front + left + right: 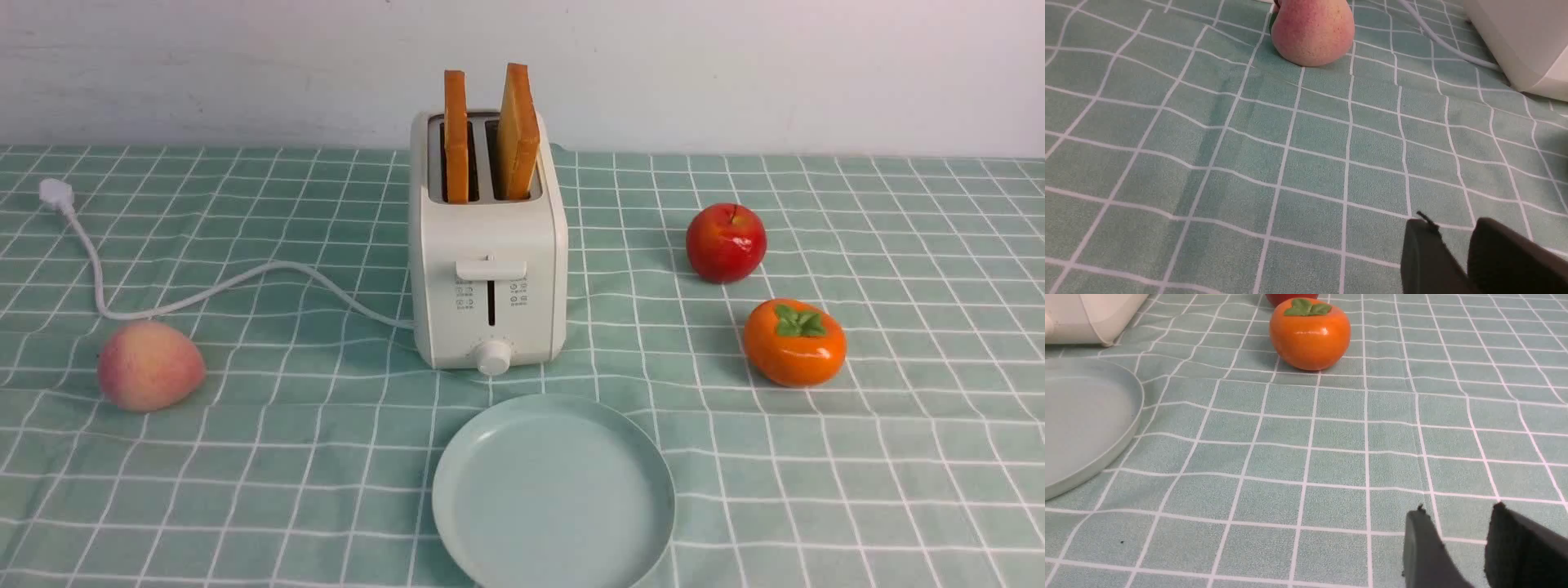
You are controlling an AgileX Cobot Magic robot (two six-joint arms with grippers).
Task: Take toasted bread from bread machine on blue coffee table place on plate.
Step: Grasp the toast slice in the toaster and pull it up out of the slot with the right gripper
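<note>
Two slices of toasted bread point(455, 135) point(518, 131) stand upright in the slots of the cream-white bread machine point(490, 269), in the middle of the blue coffee table point(816, 457). The pale blue-green plate point(555, 490) lies bare just in front of it. Neither arm shows in the front view. In the left wrist view my left gripper point(1451, 228) hovers low over the cloth, open by a narrow gap with nothing in it; the bread machine's corner point(1527, 41) lies ahead. My right gripper point(1457, 514) is open and holds nothing, with the plate's rim point(1137, 416) off to one side.
A peach point(149, 365) lies at the left, near the white cord point(245, 282) and its plug point(55, 194). At the right sit a red apple point(726, 242) and an orange persimmon point(793, 341). A white wall runs behind the table.
</note>
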